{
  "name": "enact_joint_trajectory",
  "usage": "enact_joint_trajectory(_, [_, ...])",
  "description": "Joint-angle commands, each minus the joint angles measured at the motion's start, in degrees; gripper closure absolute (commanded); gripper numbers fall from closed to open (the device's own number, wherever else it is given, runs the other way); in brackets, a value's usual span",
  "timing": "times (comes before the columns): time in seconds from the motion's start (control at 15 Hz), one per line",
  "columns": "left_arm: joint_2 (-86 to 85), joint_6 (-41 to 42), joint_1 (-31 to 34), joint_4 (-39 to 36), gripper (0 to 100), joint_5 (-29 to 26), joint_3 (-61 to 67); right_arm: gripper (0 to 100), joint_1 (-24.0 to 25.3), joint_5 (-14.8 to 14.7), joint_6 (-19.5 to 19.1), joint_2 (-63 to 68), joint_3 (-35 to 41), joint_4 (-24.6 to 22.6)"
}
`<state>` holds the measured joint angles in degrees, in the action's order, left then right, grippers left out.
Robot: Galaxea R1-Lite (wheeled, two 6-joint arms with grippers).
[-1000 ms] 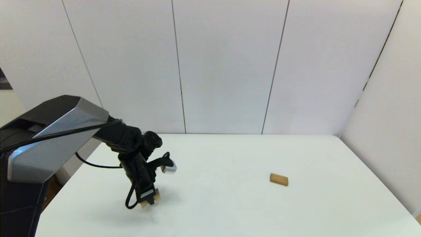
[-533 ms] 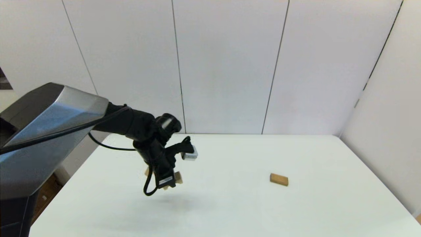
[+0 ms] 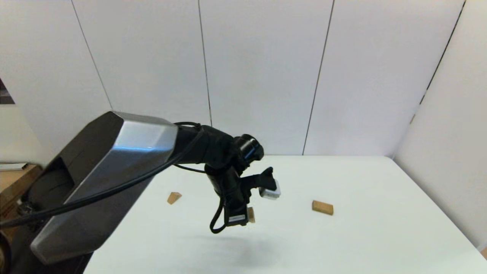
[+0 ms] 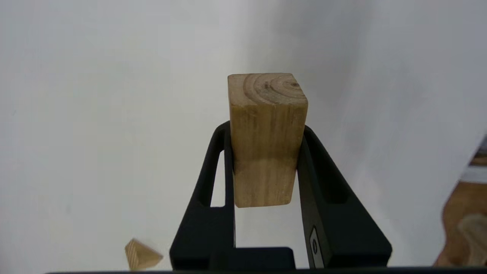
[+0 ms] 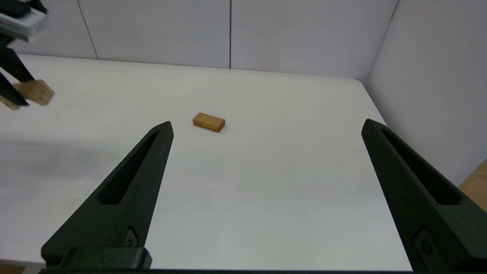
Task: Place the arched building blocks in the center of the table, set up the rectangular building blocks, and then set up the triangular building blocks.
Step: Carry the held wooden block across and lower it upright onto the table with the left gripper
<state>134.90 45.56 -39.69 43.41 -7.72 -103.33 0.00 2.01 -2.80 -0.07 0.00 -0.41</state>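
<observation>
Arched block: the arched block (image 4: 266, 140) is up in the air, clamped between the two fingers of the left end effector (image 3: 243, 217), above the middle-left of the surface (image 3: 342, 243), not yet set down.
Grip: fingers closed on the block's two sides, its end grain pointing away from the wrist; it looks firmly seated.
Progress: step one is in hand, I'd say; the block is being carried toward the centre, with both set-ups still to come.
Flat slab: the rectangular block (image 3: 322, 207) lies flat toward the right side, well apart from the carried block.
Wedge: the triangular block (image 3: 174, 198) sits on the left part of the surface, near the arm.
Right end effector: the right end effector (image 5: 266, 190) is held high at the near edge, fingers spread wide, holding nothing, pointed toward the slab.
Obstacles: nothing lies under the carried block; the drop spot looks free.
</observation>
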Motion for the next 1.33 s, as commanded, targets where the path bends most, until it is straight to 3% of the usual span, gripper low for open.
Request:
enact_joint_trajectory(0.07, [6.08,0.15,-3.46,4.67,100,-0.02,-6.18,0,0.00,0.01,-0.10,0.07,0.00,-0.02])
enact_joint_trajectory(1.33, [13.72,0.50,-5.40,3.26,100,0.51,-9.79,0,0.00,0.01,-0.10,0.07,0.00,-0.02])
